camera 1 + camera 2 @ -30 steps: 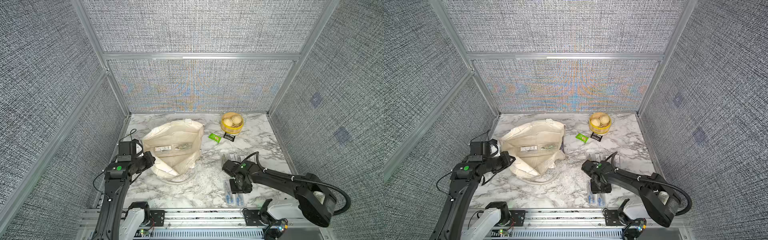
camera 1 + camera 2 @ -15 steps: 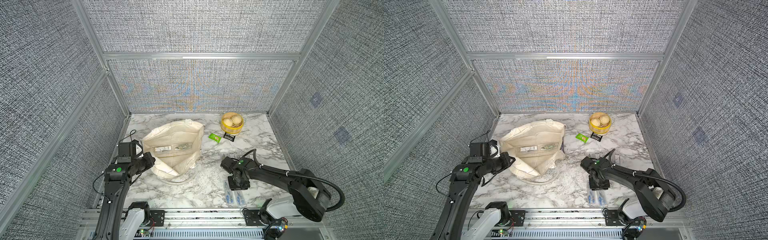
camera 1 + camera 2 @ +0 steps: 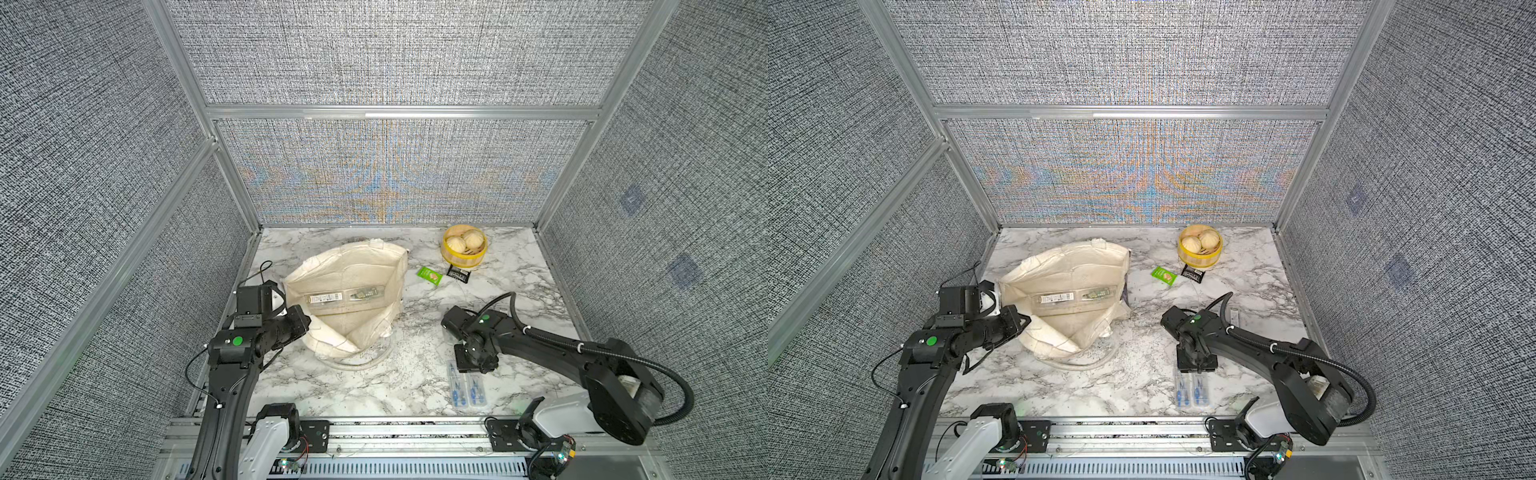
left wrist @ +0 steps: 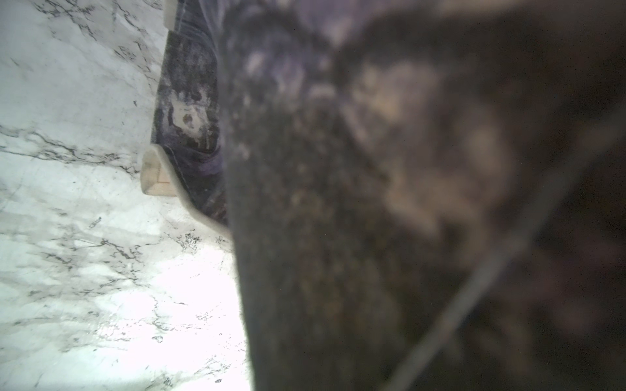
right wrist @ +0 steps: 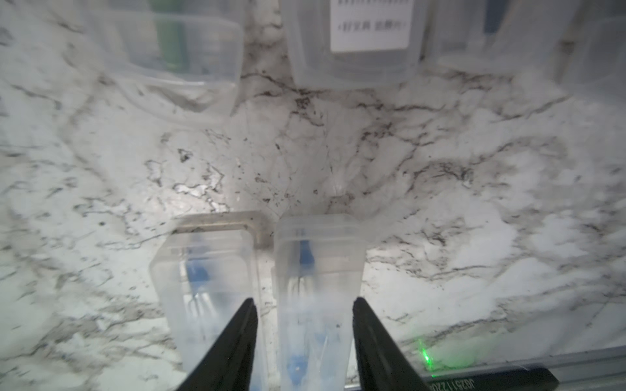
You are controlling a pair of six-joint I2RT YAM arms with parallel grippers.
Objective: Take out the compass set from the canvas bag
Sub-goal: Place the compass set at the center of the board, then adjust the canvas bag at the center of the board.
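Canvas bag (image 3: pixel 353 286) holds two clear cases (image 3: pixel 345 297); left gripper (image 3: pixel 305 322) pinches its rim, right gripper (image 5: pixel 305 304) straddles another case (image 5: pixel 318 270).

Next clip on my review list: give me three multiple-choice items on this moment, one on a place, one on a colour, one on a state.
1. The green packet lies:
A) on the table between the canvas bag and the steamer basket
B) inside the bag
C) on the front rail

2. The steamer basket's wall is:
A) red
B) blue
C) yellow

3. The right hand has its jaws:
A) shut on a bag handle
B) apart, straddling a clear case
C) out of view

Answers:
1 A: both top views show it on bare marble between them.
2 C: a yellow band rings the basket.
3 B: the right wrist view shows one finger on each side of the case.
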